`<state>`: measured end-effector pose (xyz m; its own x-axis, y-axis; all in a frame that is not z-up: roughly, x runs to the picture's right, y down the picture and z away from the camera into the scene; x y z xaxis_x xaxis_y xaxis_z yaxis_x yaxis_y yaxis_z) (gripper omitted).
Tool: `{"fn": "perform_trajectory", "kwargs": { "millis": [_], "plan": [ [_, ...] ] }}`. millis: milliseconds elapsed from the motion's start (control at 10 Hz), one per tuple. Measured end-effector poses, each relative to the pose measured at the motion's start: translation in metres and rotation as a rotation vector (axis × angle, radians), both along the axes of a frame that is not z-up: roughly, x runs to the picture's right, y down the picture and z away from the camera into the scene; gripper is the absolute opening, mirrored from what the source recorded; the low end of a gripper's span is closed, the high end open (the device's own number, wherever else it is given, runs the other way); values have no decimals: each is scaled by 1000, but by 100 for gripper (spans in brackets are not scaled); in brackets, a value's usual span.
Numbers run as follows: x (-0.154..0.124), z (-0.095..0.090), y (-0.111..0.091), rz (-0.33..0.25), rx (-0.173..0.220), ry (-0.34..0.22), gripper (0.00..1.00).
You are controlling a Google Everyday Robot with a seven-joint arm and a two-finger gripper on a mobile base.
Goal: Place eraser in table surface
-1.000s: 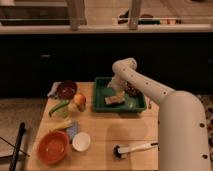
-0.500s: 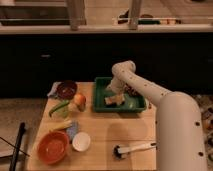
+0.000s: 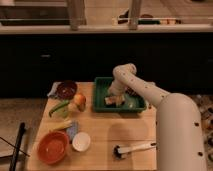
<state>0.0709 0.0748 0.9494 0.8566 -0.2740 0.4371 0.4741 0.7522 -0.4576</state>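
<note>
The eraser [image 3: 111, 102] is seen inside the green tray [image 3: 98, 92] at the counter's [image 3: 110, 135] 12 o'clock, its long axis laid 9-to-3. The pincer [image 3: 116, 96] is positioned directly over it; its grip cannot be told.

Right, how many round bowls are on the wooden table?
3: dark red bowl back left, large orange bowl front left, small white bowl beside it. The gripper is in the green plastic tray; the arm may hide others.

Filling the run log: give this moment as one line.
gripper: down in green tray | eraser: in tray, at gripper | table surface: eraser not yet there
</note>
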Motion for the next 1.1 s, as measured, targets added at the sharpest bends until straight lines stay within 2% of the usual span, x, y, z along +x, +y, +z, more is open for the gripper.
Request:
{"fn": "perform_trajectory", "kwargs": {
  "millis": [300, 500, 1100],
  "plan": [
    [3, -5, -1, -3, 6, 2, 18],
    [4, -8, -3, -5, 6, 0, 2],
    [13, -30, -15, -7, 15, 13, 0]
  ]
}}
